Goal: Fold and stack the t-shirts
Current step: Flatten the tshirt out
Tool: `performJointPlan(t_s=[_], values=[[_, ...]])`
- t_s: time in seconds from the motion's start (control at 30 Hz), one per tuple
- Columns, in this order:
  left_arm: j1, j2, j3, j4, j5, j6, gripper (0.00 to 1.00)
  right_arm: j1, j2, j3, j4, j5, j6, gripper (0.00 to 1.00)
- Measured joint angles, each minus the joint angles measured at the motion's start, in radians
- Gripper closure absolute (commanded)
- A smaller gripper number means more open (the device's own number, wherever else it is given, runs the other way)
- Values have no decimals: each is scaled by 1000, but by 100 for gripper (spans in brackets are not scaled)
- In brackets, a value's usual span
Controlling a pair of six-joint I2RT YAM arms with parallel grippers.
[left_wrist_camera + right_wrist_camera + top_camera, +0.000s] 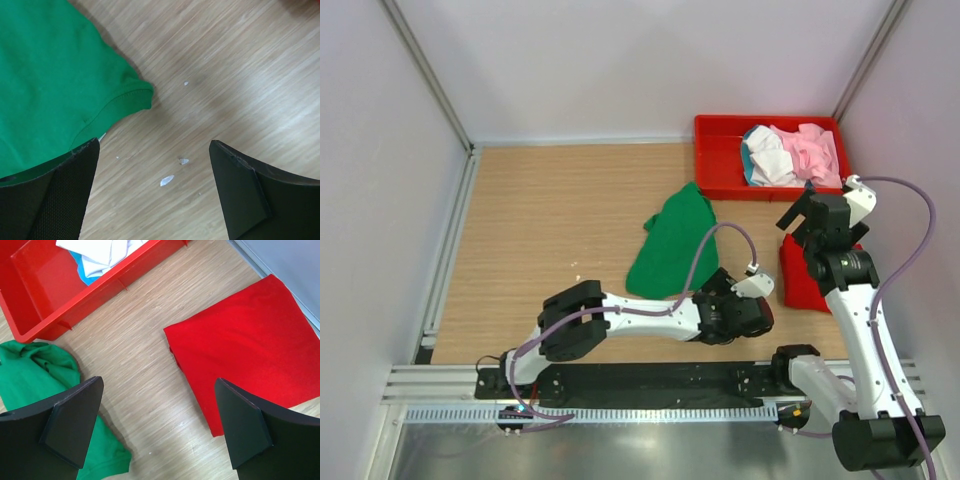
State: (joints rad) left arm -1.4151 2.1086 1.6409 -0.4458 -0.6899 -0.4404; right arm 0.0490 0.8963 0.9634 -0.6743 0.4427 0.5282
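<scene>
- From the top view, you have the green t-shirt (670, 245) lying loose and rumpled in the middle of the table (550, 220), not yet folded. It probably sits there because both arms can reach it.
- The red t-shirt (803, 282) is a neat folded square at the near right, partly hidden by the right arm. That looks like the base of your stack.
- The red tray (718, 160) sits at the far right and holds the unfolded shirts (788, 155), a pale pink, white and teal heap waiting their turn.
- The left hand (732, 318) lies low at the near edge of the green t-shirt. The right hand (808, 218) hangs above the table between the tray and the red t-shirt.
- In the left wrist view, your left hand (154, 147) is spread wide and pinches nothing. Bare table with a few white flecks (167, 180) lies between its fingers. A stitched hem of the green t-shirt lies just beside the left finger, so a grab at that edge looks close.
- In the right wrist view, your right hand (159, 382) is also spread wide and empty over bare table. The red t-shirt lies flat to its right with crisp, square edges and smooth cloth. The green t-shirt bunches in soft folds to its left, and the tray's corner shows white and teal cloth at the far side.
</scene>
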Motion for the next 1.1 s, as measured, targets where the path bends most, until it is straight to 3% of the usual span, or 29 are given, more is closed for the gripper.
performJointPlan(t_s=[0.3, 0.4, 0.47, 0.77, 0.87, 0.9, 1.0, 1.03, 1.1], values=[[34, 97, 60, -19, -42, -2, 21, -1, -45, -22, 0, -20, -3, 0], [58, 101, 60, -5, -39, -5, 28, -1, -45, -25, 1, -27, -3, 0], [70, 102, 60, 12, -40, -10, 39, -1, -45, -27, 1, -32, -3, 0], [118, 130, 56, 54, -8, -32, 36, -1, -26, -45, 23, -63, -2, 0], [122, 140, 48, 64, 10, -32, 42, -1, -13, -48, 24, -71, -2, 0], [122, 142, 46, 67, 13, -32, 46, -1, -8, -48, 26, -74, -1, 0], [122, 144, 42, 76, 22, -37, 73, -1, 3, -48, 36, -89, 1, 0], [124, 144, 39, 78, 22, -42, 96, -1, 8, -48, 40, -94, 1, 1], [128, 144, 30, 83, 21, -52, 100, -1, 14, -50, 50, -106, 0, 0]])
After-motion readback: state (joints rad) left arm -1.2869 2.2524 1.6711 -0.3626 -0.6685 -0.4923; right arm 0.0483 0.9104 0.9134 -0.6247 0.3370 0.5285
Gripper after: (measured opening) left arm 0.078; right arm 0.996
